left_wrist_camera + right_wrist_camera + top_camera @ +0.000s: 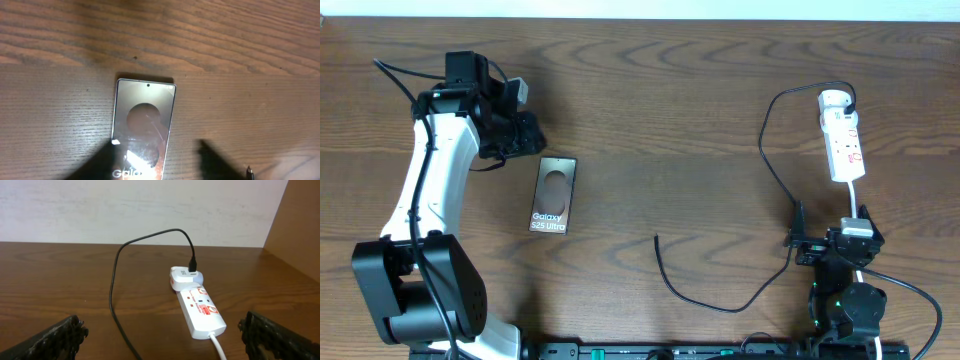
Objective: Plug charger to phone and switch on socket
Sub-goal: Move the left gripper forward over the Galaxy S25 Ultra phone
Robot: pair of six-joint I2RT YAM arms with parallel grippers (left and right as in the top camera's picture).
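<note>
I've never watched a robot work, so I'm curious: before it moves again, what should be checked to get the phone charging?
1. Phone lying flat, screen up: ok.
2. Charger cable plugged into the white adapter on the power strip: ok.
3. Free tip of the cable plugged into the phone: not ok, it lies on the table, apart from the phone.
4. Left pincer open and empty: ok.
5. Right pincer open and empty: ok.
6. Power strip switched on: cannot tell.
</note>
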